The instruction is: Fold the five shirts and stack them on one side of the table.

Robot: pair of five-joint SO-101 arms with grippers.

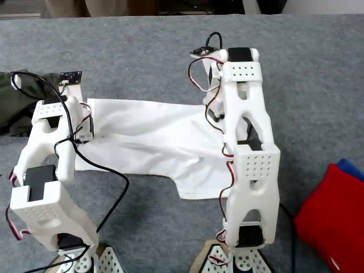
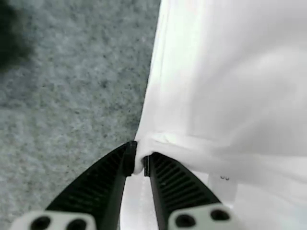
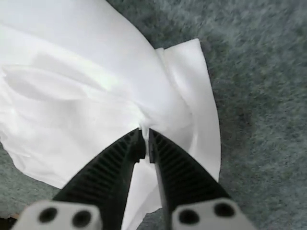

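Thin, smooth, matt white cloth makes the shirt point(image 1: 148, 136); the surface point(image 1: 318, 68) is rough grey carpet-like fabric; the left tool point(image 2: 138, 162) and right tool point(image 3: 145, 143) are ribbed matt black plastic

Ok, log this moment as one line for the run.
left gripper: shut on white shirt edge | right gripper: shut on white shirt | white shirt: lying on grey table | red cloth: table's right side

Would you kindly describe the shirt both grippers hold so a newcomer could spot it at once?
In the middle of the grey table lies the white shirt, pinched at one side by the left gripper and at the other by the right gripper. It is the only white cloth: the dark green garment and the red fabric sit at opposite table edges.
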